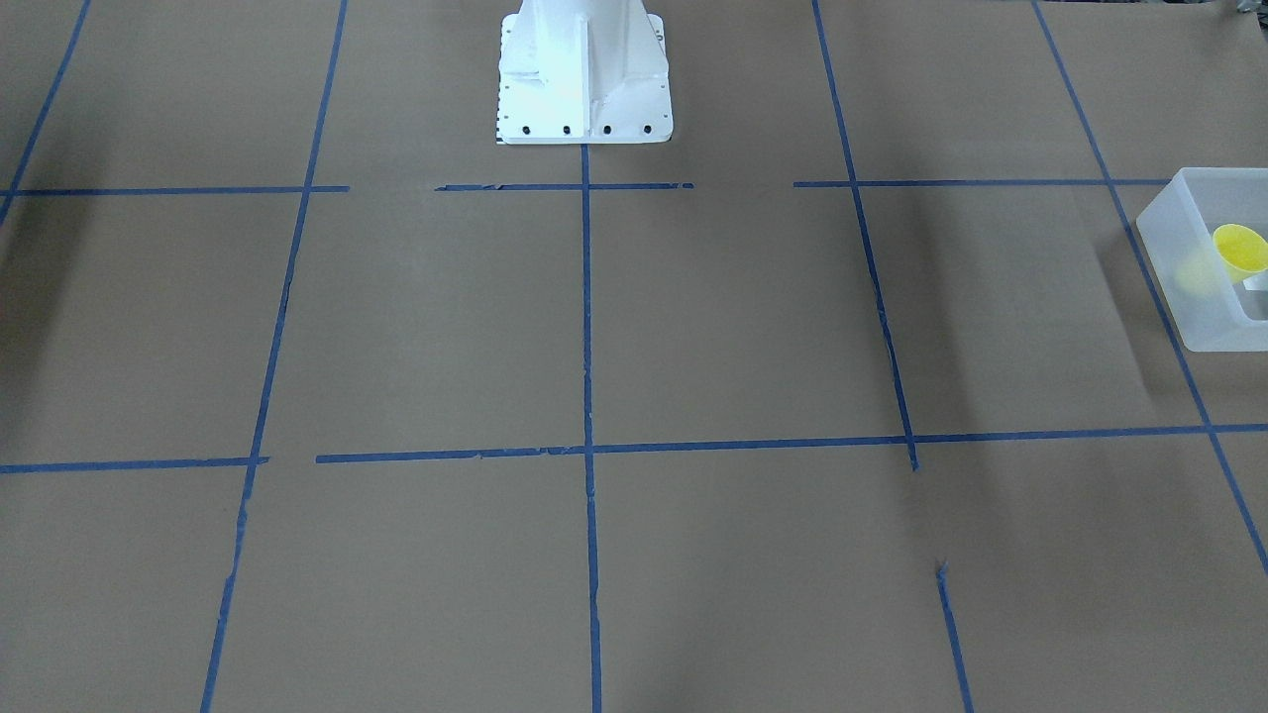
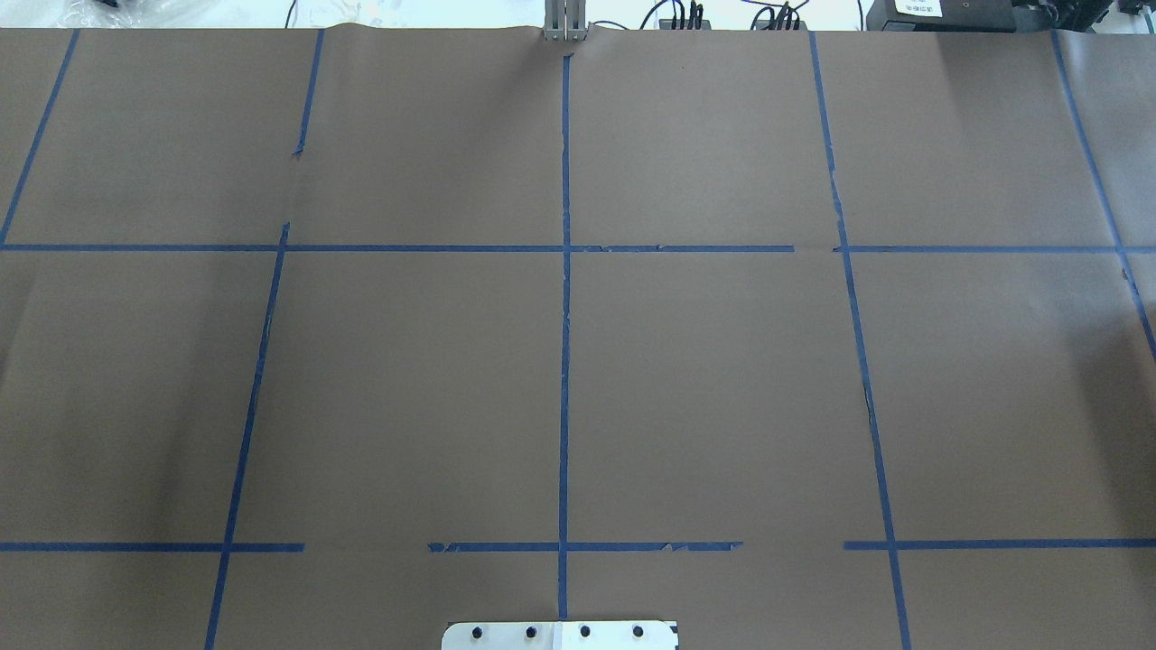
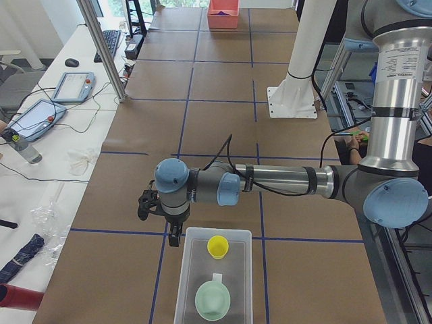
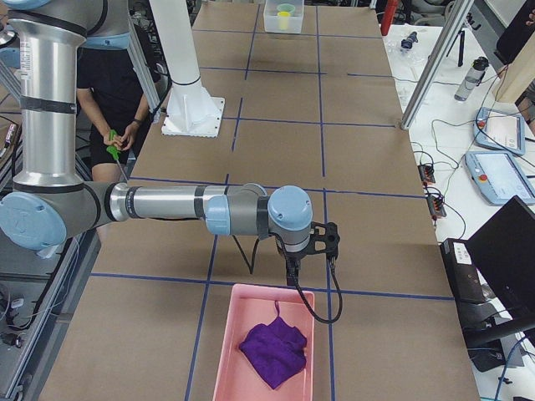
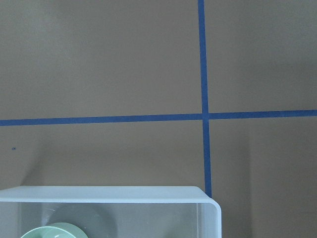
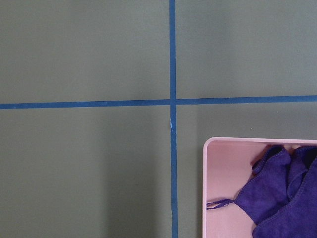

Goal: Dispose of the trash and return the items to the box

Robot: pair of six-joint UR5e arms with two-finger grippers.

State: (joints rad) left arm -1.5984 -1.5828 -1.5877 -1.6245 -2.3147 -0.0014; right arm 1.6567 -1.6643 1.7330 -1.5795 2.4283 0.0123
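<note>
The translucent white box (image 3: 185, 283) stands at the table's left end. The yellow cup (image 3: 217, 246) and the mint-green bowl (image 3: 212, 299) are both inside it. The box (image 1: 1189, 297) and cup (image 1: 1240, 250) also show at the front-facing view's right edge. The left wrist view shows the box rim (image 5: 109, 194) and a sliver of the bowl (image 5: 49, 232). My left gripper (image 3: 175, 240) hangs just beyond the box's corner; I cannot tell if it is open or shut. My right gripper (image 4: 292, 276) hovers by a pink tray (image 4: 226, 359); its state cannot be told either.
The pink tray holds a crumpled purple cloth (image 4: 274, 351), which also shows in the right wrist view (image 6: 277, 198) with the tray rim (image 6: 210, 148). The white robot base (image 1: 582, 74) stands mid-table. Blue tape lines grid the brown table. A person (image 4: 117, 92) stands behind the robot.
</note>
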